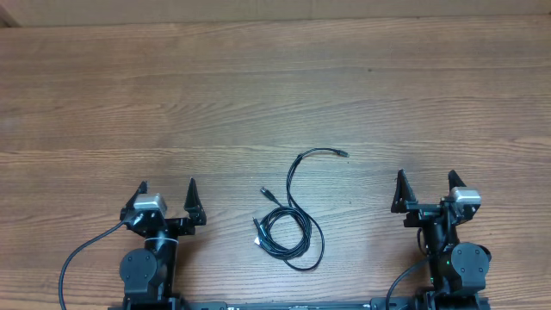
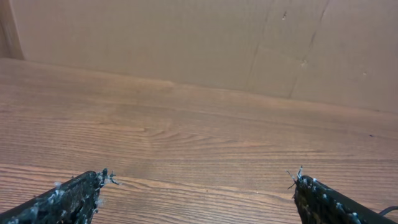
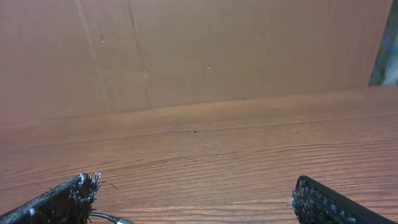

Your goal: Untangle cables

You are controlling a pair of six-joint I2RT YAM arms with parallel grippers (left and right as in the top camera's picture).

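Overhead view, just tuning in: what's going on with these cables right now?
Nothing is being handled yet. The cables lie in a loose black coil on the table between the two arms, with one strand looping out toward the far side. The left gripper and right gripper both sit open near the table's near edge, either side of the coil, touching nothing. Untangling hasn't started.

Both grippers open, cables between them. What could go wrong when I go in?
The cables overlap in a coil, so a pinch there may take several strands and pulling could tighten the tangle. They lie thin and flat on the table, so the left gripper or right gripper may miss or scrape wood. The wrist views barely show them, so the approach likely rests on the overhead alone.
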